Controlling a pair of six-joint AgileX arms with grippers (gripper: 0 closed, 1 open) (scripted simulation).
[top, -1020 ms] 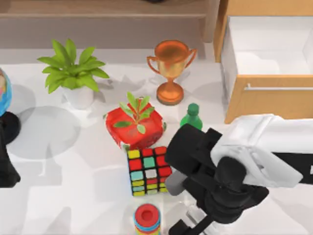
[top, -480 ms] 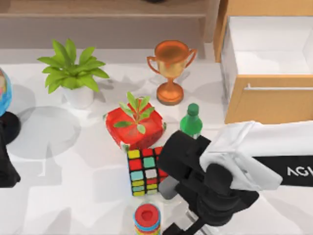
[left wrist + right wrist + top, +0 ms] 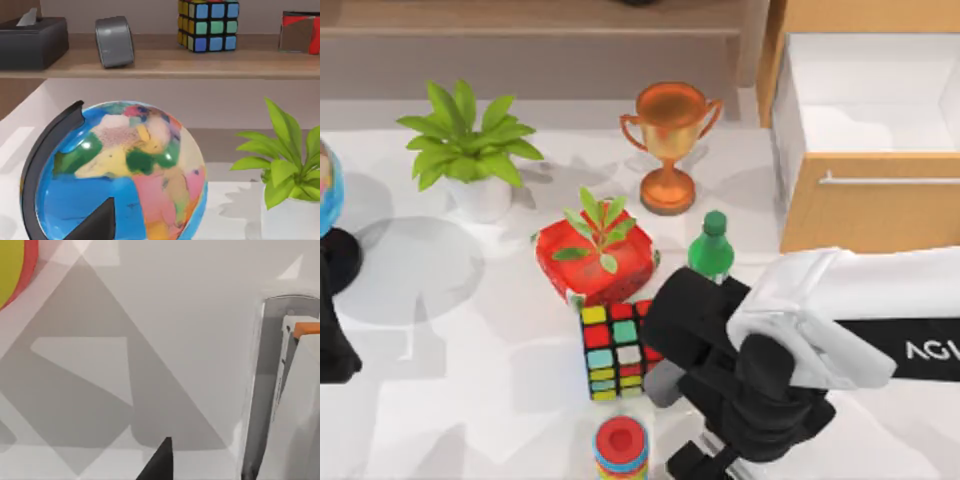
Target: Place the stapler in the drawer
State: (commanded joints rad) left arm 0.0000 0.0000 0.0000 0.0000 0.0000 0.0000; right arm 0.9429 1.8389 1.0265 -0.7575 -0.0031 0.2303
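Stapler (image 3: 292,390) long axis along right wrist view's edge, right end effector – grip state unclear

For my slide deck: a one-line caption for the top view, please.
Right arm's gripper low by the Rubik's cube; drawer open at the table's right.

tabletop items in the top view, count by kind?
Potted plants: 2, white pot, red pot
Trophy: 1
Green bottle: 1
Puzzle cube: 1
Ring stack: 1
Globe: 1
Total: 7
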